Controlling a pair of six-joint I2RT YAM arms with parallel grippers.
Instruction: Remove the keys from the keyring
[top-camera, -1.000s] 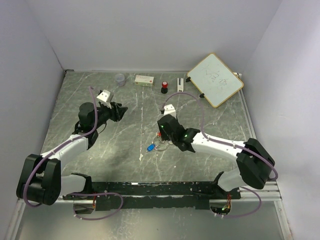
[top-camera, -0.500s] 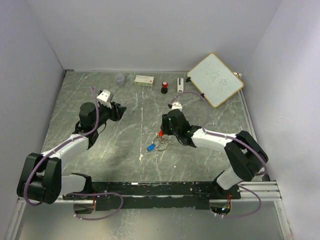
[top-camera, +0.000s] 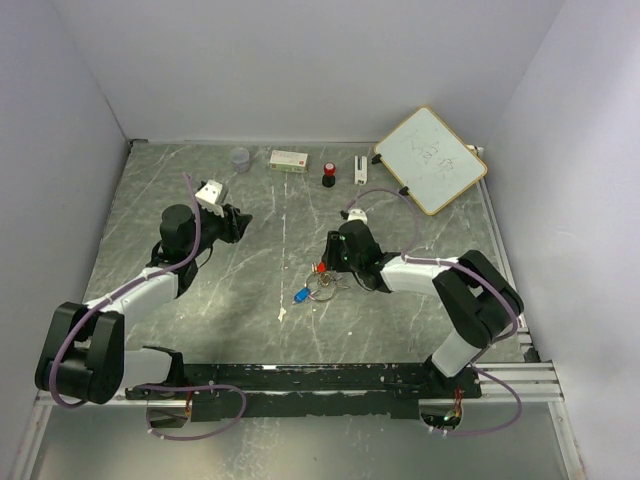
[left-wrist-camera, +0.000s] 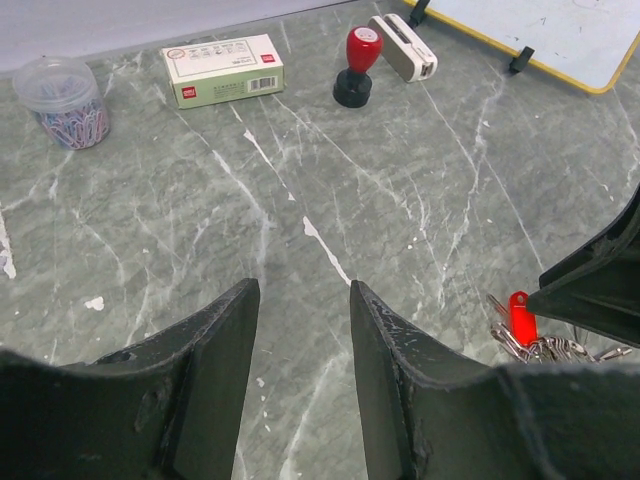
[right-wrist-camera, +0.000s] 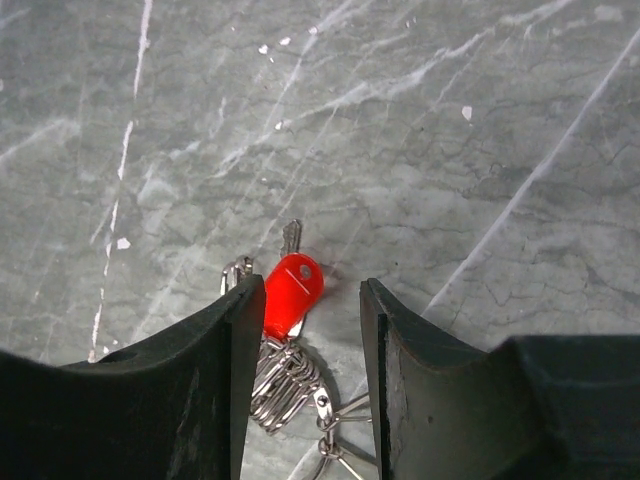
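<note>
The keys lie mid-table: a red-headed key (top-camera: 320, 268) and a blue-headed key (top-camera: 301, 295), joined by the silver keyring (top-camera: 326, 288). My right gripper (top-camera: 327, 262) is low over them and open. In the right wrist view the red key (right-wrist-camera: 292, 288) lies between the right gripper's (right-wrist-camera: 308, 292) fingers, close to the left finger (right-wrist-camera: 215, 380), with the coiled wire of the keyring (right-wrist-camera: 285, 385) just below it. The blue key is hidden there. My left gripper (top-camera: 240, 222) hovers open and empty far to the left. The left wrist view shows the right gripper and the red key (left-wrist-camera: 518, 315) at its right edge.
Along the back edge stand a clear tub of paper clips (top-camera: 240, 158), a small white box (top-camera: 289, 159), a black stamp with a red top (top-camera: 328, 175) and a white stapler-like piece (top-camera: 360, 168). A yellow-framed whiteboard (top-camera: 430, 158) leans at the back right.
The right arm has folded in, its elbow swinging toward the table's middle, while its gripper stayed over the keys and narrowed a little. The left arm has barely moved.
</note>
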